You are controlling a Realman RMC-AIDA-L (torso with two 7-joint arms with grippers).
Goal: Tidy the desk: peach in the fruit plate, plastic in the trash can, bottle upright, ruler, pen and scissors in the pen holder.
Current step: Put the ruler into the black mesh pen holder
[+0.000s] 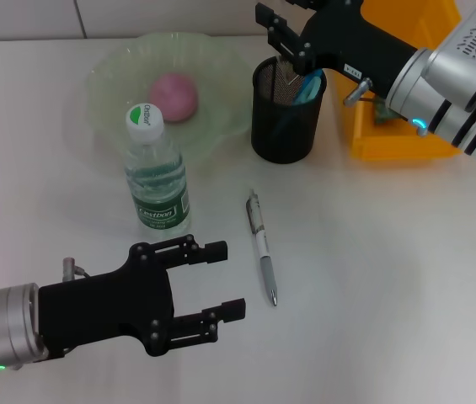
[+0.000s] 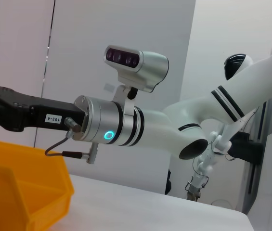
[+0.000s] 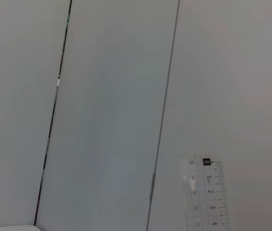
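Note:
A pink peach (image 1: 174, 95) lies in the green translucent fruit plate (image 1: 107, 80). In front of the plate a clear bottle (image 1: 155, 172) with a white cap stands upright. The black mesh pen holder (image 1: 286, 126) holds blue-handled scissors (image 1: 310, 86). My right gripper (image 1: 284, 40) hangs over the holder's rim, shut on a clear ruler (image 3: 205, 192) whose end dips into the holder. A silver pen (image 1: 262, 247) lies on the table. My left gripper (image 1: 233, 280) is open just left of the pen, with nothing between its fingers. Plastic is in view.
An orange bin (image 1: 398, 126) stands right of the pen holder, under my right arm; the left wrist view also shows the orange bin (image 2: 25, 183) below that arm (image 2: 126, 127). The white table runs to the front and right.

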